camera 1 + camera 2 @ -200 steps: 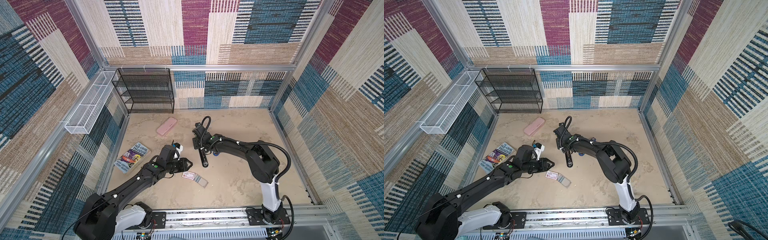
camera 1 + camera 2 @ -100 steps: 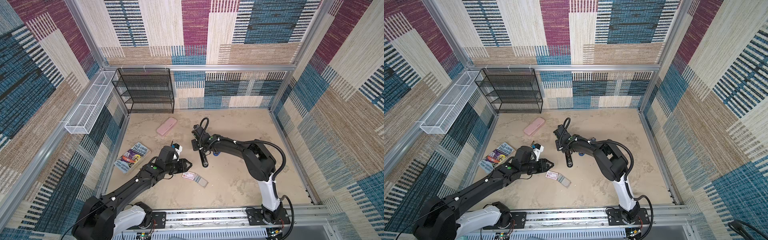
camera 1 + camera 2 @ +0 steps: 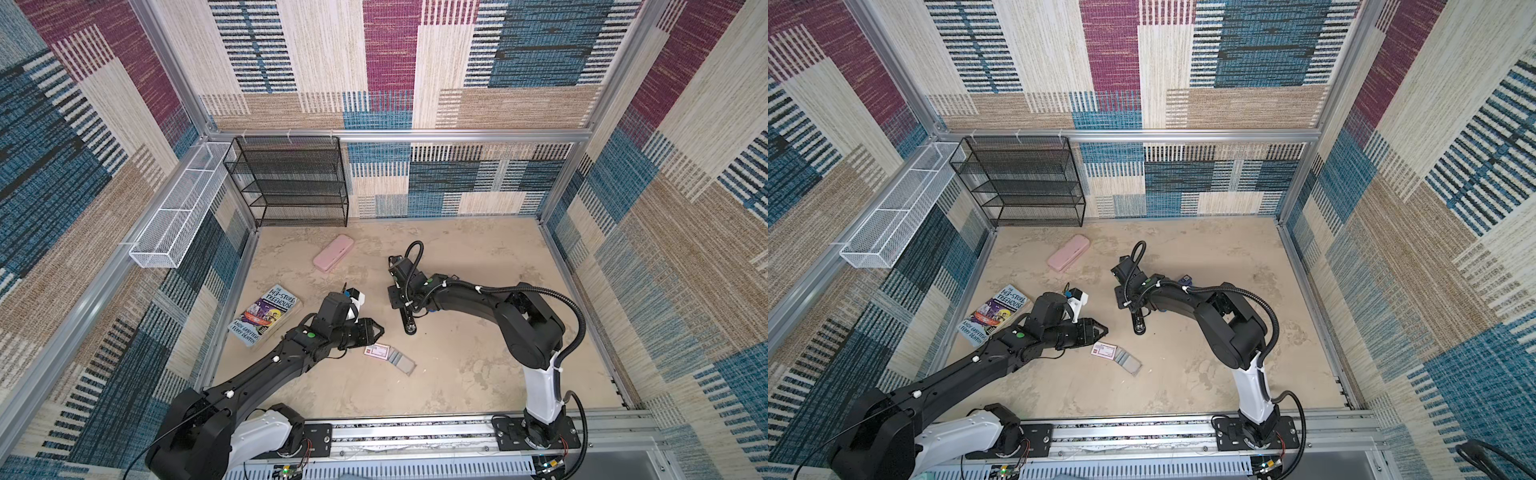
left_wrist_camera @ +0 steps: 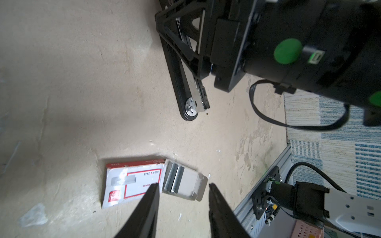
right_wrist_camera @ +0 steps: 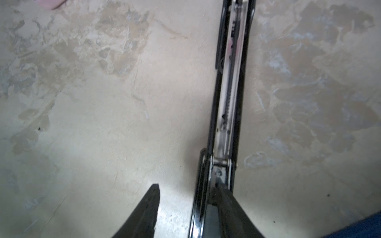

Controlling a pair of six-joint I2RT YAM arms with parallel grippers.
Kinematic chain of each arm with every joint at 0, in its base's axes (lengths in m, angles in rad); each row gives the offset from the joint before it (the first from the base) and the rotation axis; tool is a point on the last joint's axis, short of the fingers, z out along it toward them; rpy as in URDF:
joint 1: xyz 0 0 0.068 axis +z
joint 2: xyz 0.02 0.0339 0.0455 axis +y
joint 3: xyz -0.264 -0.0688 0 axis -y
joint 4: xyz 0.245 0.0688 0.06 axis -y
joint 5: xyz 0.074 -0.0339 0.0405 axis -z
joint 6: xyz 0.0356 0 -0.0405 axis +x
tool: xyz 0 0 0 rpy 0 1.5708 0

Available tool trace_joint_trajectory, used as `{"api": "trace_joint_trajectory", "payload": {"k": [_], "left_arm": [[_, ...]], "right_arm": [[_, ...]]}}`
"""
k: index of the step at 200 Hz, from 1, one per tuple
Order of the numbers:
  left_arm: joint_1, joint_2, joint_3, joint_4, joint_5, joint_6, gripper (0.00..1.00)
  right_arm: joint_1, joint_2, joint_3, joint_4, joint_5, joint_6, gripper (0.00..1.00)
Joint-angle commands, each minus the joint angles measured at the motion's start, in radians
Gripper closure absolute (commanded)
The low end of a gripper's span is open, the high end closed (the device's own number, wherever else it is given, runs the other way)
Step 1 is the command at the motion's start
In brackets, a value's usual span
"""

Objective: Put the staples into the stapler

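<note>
The black stapler [image 3: 407, 320] lies opened flat on the table, its metal channel [image 5: 228, 92] facing up. My right gripper [image 5: 187, 185] is over its middle, by the hinge, jaws apart: one finger hovers over the stapler's body, the other stands over bare table. The staples box [image 3: 377, 351], white with a red edge, lies nearer the front with its grey tray slid out. Two strips of staples [image 4: 174, 178] sit in that tray. Just above the box and tray hovers my left gripper [image 4: 183, 185], also seen in both top views [image 3: 380, 331] [image 3: 1104, 331], open and holding nothing.
A pink oblong case [image 3: 333, 258] lies toward the back. A paperback book [image 3: 266, 316] lies at the left wall. A black mesh shelf [image 3: 291, 183] stands in the back left corner beside a white wire basket [image 3: 178, 208]. The arms' mounting rail [image 3: 415, 432] runs along the front.
The right arm has swayed slightly over the stapler. The left arm, the stapler and the staples box stay where they were.
</note>
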Motion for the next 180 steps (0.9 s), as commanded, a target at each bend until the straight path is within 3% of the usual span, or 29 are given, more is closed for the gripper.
{"api": "trace_joint_trajectory", "payload": {"k": [1,180], "left_arm": [[0.0,0.008,0.008,0.022,0.0,0.002,0.57],[0.0,0.033,0.023,0.024,0.004,0.006,0.57]], "right_arm": [[0.003,-0.017,-0.019,0.015,-0.018,0.014,0.51],[0.073,-0.216,-0.247,-0.045,-0.064,0.066,0.54]]}}
